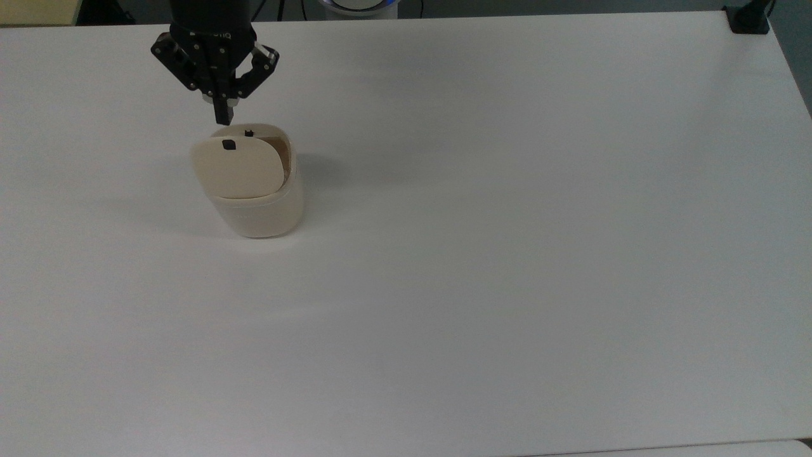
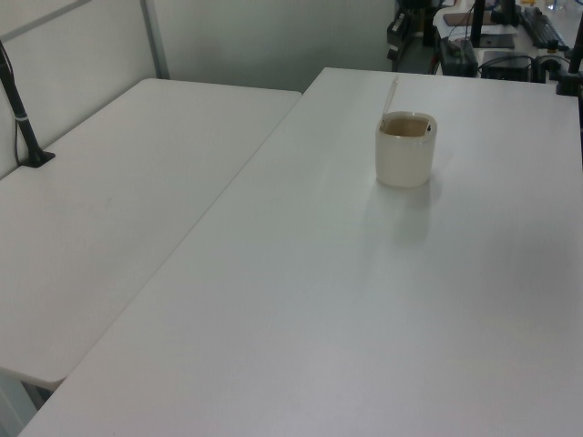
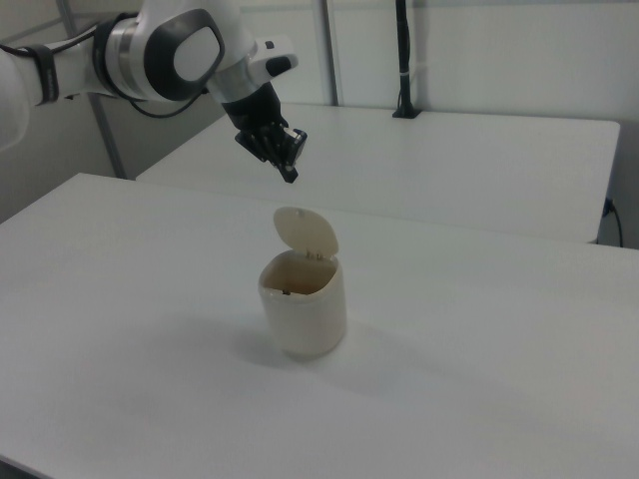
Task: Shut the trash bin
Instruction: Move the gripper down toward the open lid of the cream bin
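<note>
table (image 1: 507, 254) surface, plain white and matte, takes up the near part of each view, broad and flat with a straight far edge in the top view. on it stands the trash bin (image 1: 257, 190), toward the top view's left and far side, well apart from every table edge. the bin is smooth cream plastic with a rounded-square body. its flat lid (image 1: 236, 167) is open, hinged at one side and standing nearly upright, as the right view shows (image 3: 306, 232); in the top view the lid's face carries a small black square mark (image 1: 228, 145) near its upper edge, and a sliver of the brown interior shows beside it. the left view gives the lid edge-on as a thin pale strip rising from the rim of the bin (image 2: 406, 150).

above and just beyond the bin hangs the gripper (image 1: 223, 117), black and angular, its 2 fingers (image 1: 222, 113) pressed together into 1 point, holding nothing and clear of the lid. the right view shows the gripper (image 3: 291, 174) above the lid, carried on a rounded white and grey arm (image 3: 170, 55) coming in from the right view's left.

farther off, a second white table (image 2: 118, 209) adjoins on the left view's left, with a black post (image 2: 23, 118) clamped on it. beyond lie pale wall panels (image 3: 479, 50), and in the left view's far right, dark equipment and cables.
</note>
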